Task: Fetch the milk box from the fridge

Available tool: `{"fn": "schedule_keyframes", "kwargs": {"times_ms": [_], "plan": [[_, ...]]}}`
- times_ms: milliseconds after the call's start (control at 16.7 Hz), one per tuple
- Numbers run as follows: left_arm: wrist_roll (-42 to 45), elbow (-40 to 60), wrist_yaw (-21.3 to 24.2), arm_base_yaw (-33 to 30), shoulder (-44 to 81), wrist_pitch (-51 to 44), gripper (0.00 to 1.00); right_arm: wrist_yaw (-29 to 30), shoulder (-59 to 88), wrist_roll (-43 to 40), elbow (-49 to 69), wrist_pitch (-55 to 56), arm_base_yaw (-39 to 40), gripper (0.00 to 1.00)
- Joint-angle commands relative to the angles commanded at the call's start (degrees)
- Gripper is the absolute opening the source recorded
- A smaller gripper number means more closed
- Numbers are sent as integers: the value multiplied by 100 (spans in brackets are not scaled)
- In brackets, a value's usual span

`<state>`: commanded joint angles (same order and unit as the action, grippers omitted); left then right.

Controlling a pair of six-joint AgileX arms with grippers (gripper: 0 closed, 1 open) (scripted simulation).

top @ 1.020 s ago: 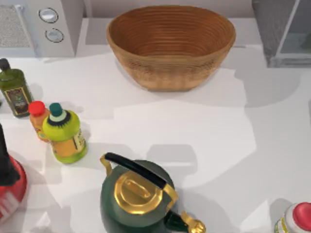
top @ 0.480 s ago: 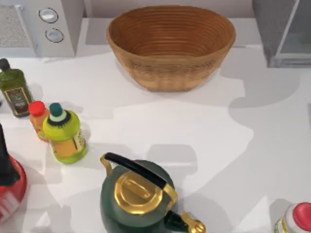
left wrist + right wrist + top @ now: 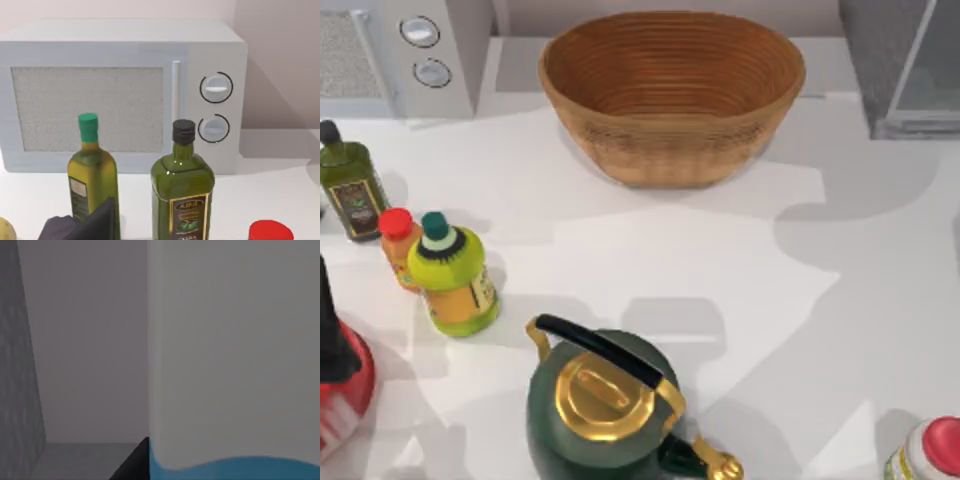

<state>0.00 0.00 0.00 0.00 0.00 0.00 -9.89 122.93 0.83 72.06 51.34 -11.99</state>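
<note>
milk box (image 3: 235,355) looms white over blue right at my right wrist camera, inside the fridge (image 3: 900,65). i cannot tell my jaws' state. left wrist camera faces a microwave (image 3: 125,95) and olive oil bottles (image 3: 182,195).

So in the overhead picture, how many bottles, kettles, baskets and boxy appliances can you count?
Bottles: 4 (dark green, orange, yellow-green, red-capped at the corner)
Kettle: 1
Basket: 1
Appliances: 2 (microwave, fridge)
Total: 8

No wording can be read for certain. The dark olive oil bottle (image 3: 182,200) by the worktop's left edge carries a gold-bordered label with small print, too small to make out.
</note>
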Motion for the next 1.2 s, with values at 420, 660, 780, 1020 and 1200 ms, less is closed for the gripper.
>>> {"fn": "schedule_keyframes", "kwargs": {"times_ms": [420, 660, 780, 1020, 1200], "plan": [[0, 0, 0, 0, 0, 0, 100, -176, -996, 6, -1815, 564, -163, 0], [0, 0, 0, 0, 0, 0, 100, -286, -1527, 10, -2530, 922, -266, 0], [0, 0, 0, 0, 0, 0, 100, -295, -1554, 11, -2557, 947, -274, 0], [0, 0, 0, 0, 0, 0, 100, -283, -1579, 19, -2565, 896, -232, 0], [0, 0, 0, 0, 0, 0, 100, -220, -2123, 9, -2802, 587, -157, 0]]}}
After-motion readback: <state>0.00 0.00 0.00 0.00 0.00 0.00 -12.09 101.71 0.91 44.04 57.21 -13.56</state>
